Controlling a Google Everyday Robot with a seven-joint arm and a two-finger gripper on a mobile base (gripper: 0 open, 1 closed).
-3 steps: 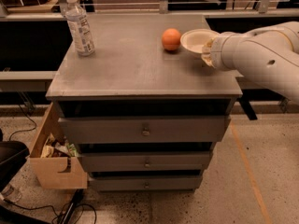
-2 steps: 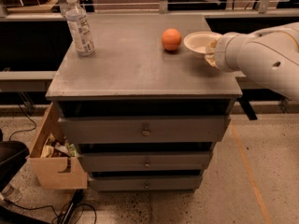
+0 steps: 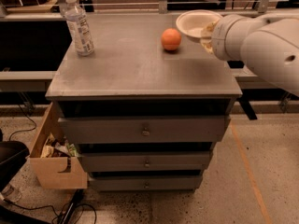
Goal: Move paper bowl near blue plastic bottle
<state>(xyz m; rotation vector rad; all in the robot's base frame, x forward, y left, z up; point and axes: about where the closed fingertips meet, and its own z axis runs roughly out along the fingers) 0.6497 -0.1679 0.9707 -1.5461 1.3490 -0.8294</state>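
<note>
Lift-off at the right rear corner of the grey worktop [image 3: 131, 69]: your gripper [image 3: 208, 34], fingers pinching the rim, has raised the small off-white paper bowl [image 3: 195, 23] clear of the surface, just beside the orange ball [image 3: 171, 39]. The carry likely remains ahead of you, as the tall bluish clear plastic bottle [image 3: 79, 26] stands well apart, near the left rear corner.

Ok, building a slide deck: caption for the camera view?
Gripper holding the paper bowl beside an orange ball; blue plastic bottle across the cabinet top.
</note>
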